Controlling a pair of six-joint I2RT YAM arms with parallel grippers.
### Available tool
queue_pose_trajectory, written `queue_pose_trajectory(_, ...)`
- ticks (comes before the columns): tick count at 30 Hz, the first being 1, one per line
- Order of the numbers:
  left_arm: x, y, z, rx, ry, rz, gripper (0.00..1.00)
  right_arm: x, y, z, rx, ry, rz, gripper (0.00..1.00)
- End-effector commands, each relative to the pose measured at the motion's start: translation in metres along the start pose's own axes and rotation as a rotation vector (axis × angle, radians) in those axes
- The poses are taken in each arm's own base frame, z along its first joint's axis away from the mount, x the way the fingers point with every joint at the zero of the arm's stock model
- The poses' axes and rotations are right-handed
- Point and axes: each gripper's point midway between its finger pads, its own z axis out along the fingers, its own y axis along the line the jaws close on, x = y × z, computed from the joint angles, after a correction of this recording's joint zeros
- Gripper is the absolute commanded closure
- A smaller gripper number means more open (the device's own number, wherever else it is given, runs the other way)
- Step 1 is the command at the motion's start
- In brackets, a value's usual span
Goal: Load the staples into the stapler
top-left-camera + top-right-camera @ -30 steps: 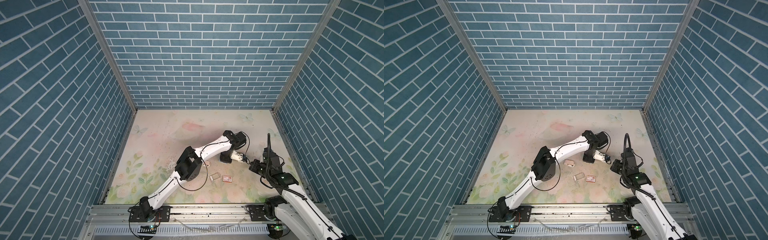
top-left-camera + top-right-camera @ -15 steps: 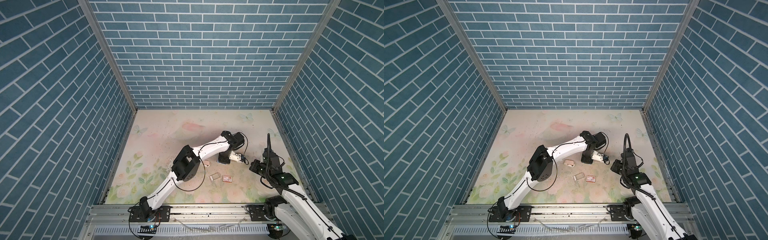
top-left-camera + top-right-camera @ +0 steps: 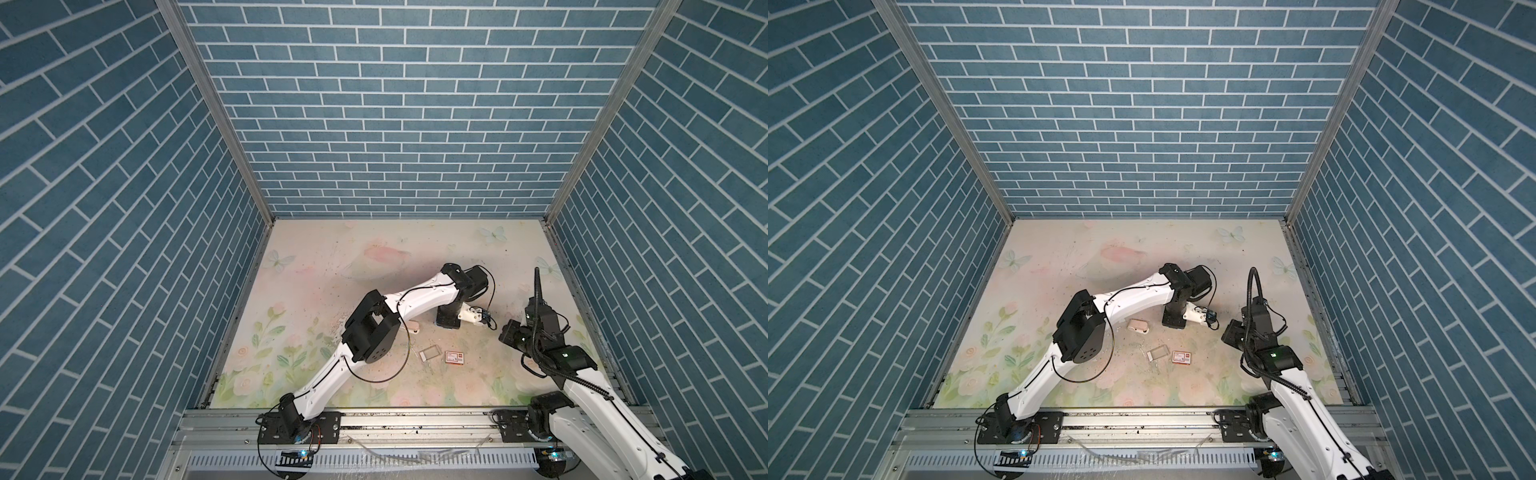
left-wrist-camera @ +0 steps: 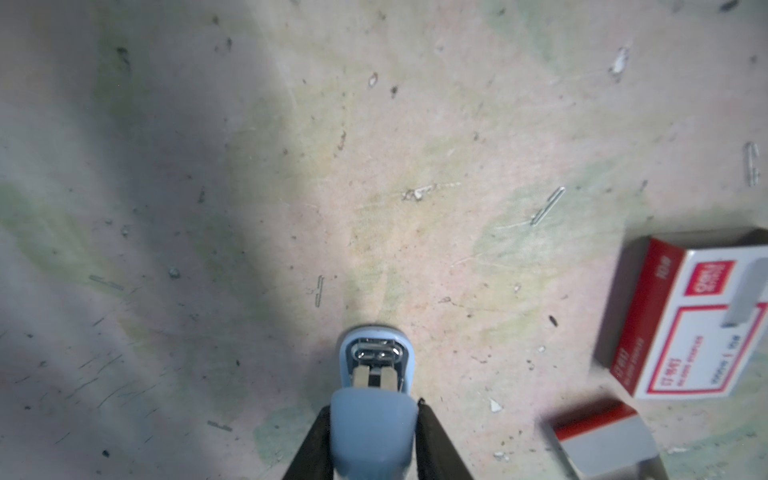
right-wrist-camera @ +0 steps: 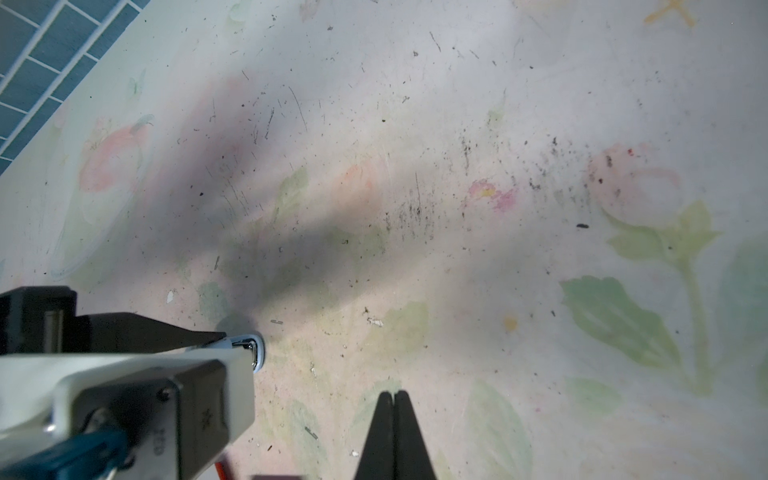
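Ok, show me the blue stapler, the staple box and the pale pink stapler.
blue stapler (image 4: 373,424): left wrist view, on its rounded blue top cover.
staple box (image 4: 706,345): left wrist view, on its white labelled face.
pale pink stapler (image 3: 1138,325): in a top view, on the middle of its body.

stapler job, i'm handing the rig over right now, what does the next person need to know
Left gripper: shut on the blue stapler.
Right gripper: shut, empty, close beside it.
Staple box and grey tray: side by side on the mat, neither gripper touching them; a pink stapler lies apart.
Done: stapler gripped.
Left: pick up staples and load them.
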Motion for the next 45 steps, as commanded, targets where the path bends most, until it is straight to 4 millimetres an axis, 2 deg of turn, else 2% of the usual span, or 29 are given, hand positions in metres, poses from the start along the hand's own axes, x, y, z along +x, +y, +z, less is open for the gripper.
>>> queue_pose_trajectory(1,0.000,0.000,-0.021,-0.018,-0.029,-0.010,0.65,0.003,-0.007,-0.001,0.028,0.002,-0.004,1.00)
queue_pose_trajectory(13,0.000,-0.001,-0.030,-0.025,-0.047,-0.016,0.52,0.001,-0.007,-0.003,0.033,0.001,-0.003,0.99)
queue_pose_trajectory(18,0.005,-0.006,-0.040,-0.029,-0.070,-0.029,0.41,-0.002,-0.006,-0.004,0.037,-0.005,-0.005,0.88)
queue_pose_trajectory(22,0.010,-0.017,-0.071,0.027,-0.150,-0.111,0.31,-0.006,-0.001,-0.003,0.030,0.000,-0.031,0.76)
queue_pose_trajectory(26,0.030,-0.019,-0.109,0.010,-0.251,-0.195,0.17,-0.022,0.010,-0.007,0.020,-0.014,-0.056,0.61)
queue_pose_trajectory(30,0.067,-0.011,-0.140,-0.038,-0.352,-0.329,0.08,-0.045,0.027,-0.004,0.003,-0.033,-0.071,0.48)
queue_pose_trajectory(31,0.079,-0.008,-0.145,-0.052,-0.374,-0.365,0.01,-0.053,0.031,-0.004,0.007,-0.043,-0.075,0.47)
queue_pose_trajectory(35,0.132,0.010,-0.160,-0.155,-0.478,-0.565,0.00,-0.086,0.041,0.002,0.034,-0.076,-0.097,0.40)
queue_pose_trajectory(37,0.164,0.018,-0.164,-0.213,-0.556,-0.687,0.00,-0.101,0.041,0.008,0.050,-0.088,-0.090,0.12)
queue_pose_trajectory(38,0.179,0.024,-0.166,-0.261,-0.580,-0.743,0.00,-0.109,0.041,0.010,0.055,-0.105,-0.089,0.02)
queue_pose_trajectory(41,0.228,0.037,-0.170,-0.422,-0.636,-0.889,0.00,-0.135,0.034,0.015,0.101,-0.225,-0.110,0.02)
queue_pose_trajectory(45,0.286,0.044,-0.157,-0.648,-0.677,-1.073,0.00,-0.165,0.020,0.015,0.165,-0.427,-0.166,0.01)
